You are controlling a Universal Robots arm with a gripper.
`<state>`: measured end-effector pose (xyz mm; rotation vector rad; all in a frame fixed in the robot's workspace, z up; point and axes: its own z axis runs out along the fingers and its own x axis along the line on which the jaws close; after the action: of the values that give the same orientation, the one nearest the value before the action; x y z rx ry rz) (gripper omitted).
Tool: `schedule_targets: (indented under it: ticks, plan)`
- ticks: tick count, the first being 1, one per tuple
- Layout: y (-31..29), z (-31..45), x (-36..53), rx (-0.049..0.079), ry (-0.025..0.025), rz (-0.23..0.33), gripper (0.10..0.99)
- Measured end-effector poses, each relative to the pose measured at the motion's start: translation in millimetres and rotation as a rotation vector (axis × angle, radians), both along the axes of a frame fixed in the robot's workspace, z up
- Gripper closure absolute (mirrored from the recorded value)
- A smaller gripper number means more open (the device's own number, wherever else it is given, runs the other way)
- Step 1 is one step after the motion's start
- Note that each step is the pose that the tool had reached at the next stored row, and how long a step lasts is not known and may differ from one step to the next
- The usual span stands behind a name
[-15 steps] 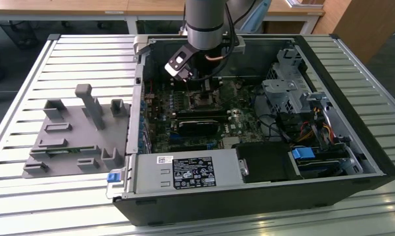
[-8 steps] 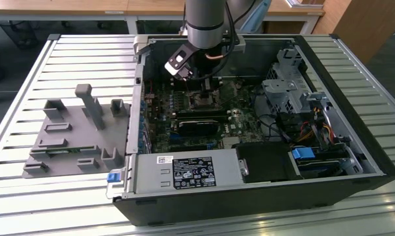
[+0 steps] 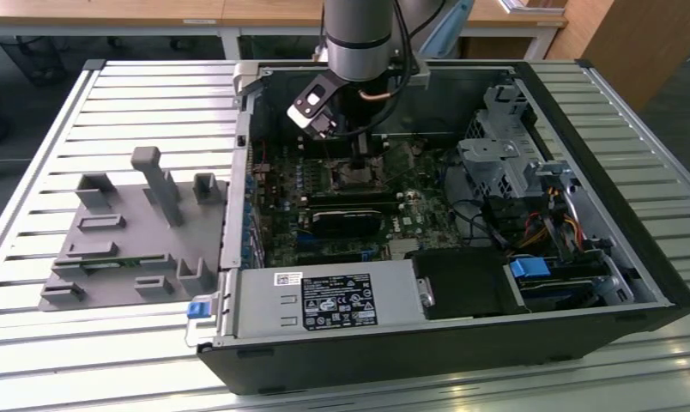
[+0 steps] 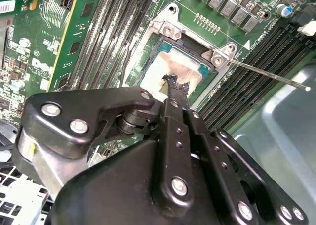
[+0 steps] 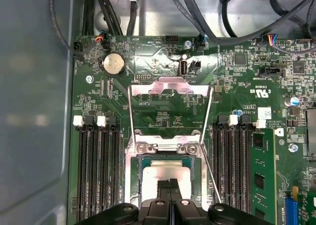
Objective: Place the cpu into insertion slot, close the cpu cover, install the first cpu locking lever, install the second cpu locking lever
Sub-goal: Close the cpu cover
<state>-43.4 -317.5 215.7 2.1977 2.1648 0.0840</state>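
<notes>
The cpu [image 5: 157, 174] lies flat in the insertion slot [image 5: 131, 183], its dull silver-tan face [image 4: 165, 67] up. My gripper [image 5: 170, 184] is shut, and its black fingertips [image 4: 176, 86] rest together on the cpu's face near one edge. The cpu cover [image 5: 170, 88] is swung open, lying back over the board beyond the socket's hinge. A thin locking lever [image 4: 269, 72] sticks out free beside the socket, also seen as a slanted wire [image 5: 211, 178]. In the exterior view the gripper [image 3: 362, 165] reaches down into the open computer case over the board's middle.
Long black memory slots [image 5: 96, 165] flank the socket on both sides. The case walls [image 3: 245, 129], the drive cage [image 3: 499, 163] and cables [image 3: 551, 227] hem the arm in. A grey fixture [image 3: 128, 232] sits on the slatted table at the exterior view's left.
</notes>
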Motion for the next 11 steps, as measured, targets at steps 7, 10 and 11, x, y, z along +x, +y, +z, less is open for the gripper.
schedule_targets:
  ticks: [7,10,11]
  plan:
    - [0.0,7.0,0.1,0.000,0.0020,0.000,0.980]
    - [0.0,10.7,0.1,0.000,0.0035,0.000,0.980]
    - [0.0,12.0,0.1,0.000,0.0039,0.000,0.980]
